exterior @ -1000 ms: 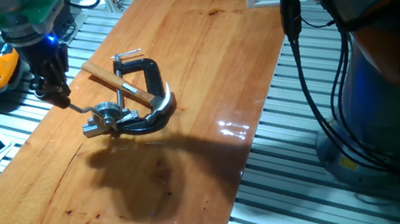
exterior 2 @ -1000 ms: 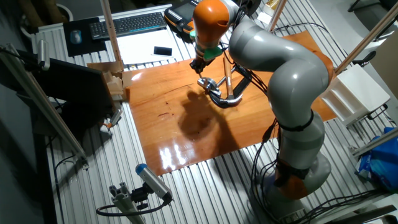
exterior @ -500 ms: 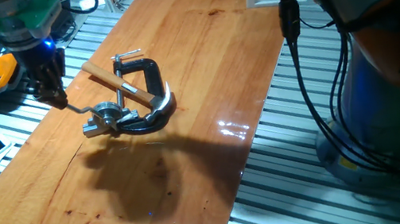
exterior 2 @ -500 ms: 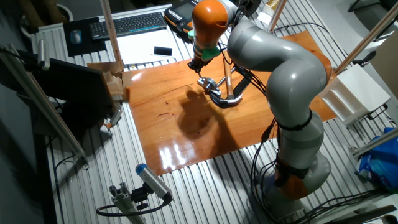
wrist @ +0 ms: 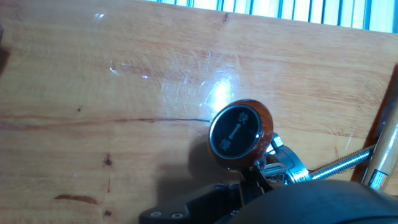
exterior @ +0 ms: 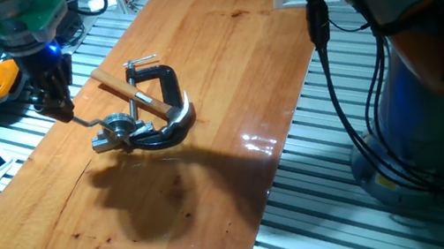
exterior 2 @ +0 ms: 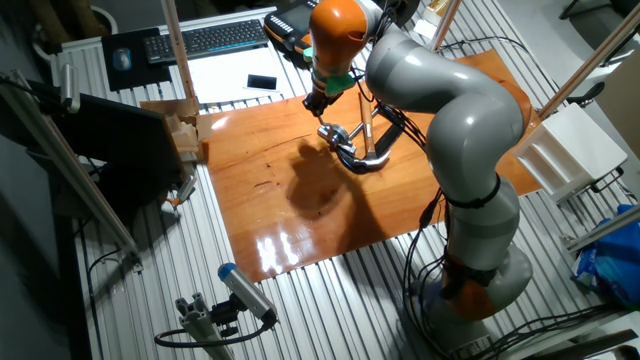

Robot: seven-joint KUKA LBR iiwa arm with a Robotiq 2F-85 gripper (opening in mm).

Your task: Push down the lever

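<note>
In one fixed view, the black two-finger gripper (exterior: 59,104) is seen at the free end of the thin, slightly bent silver metal lever (exterior: 89,121), whose knob is hidden under the fingertips. The rod runs away from the gripper to a silver hinge fitting (exterior: 118,129) just beyond. Past that fitting lie a black C-clamp (exterior: 164,84) with a thin screw bar and a hammer with a light wooden handle (exterior: 129,90), all resting on the glossy, varnished wooden table (exterior: 221,62). The lever appears raised at its free end, so the push is judged barely begun: contact is being made or is near, and the downward stroke remains to be done. Whether the fingers are parted or closed cannot be told here.

In the other fixed view, the gripper (exterior 2: 316,101) is too small for its state to be read. The lever assembly sits just below it, near the table's far edge, with the large grey and orange arm (exterior 2: 440,100) arched over it.

In the hand view, the rounded dark red-brown knob (wrist: 240,134) with a flat black printed cap is seen directly below the camera, its smooth surface shiny. The threaded screw bar (wrist: 339,162) runs off to the right. The black fingers are shown along the bottom edge, next to the knob.
</note>
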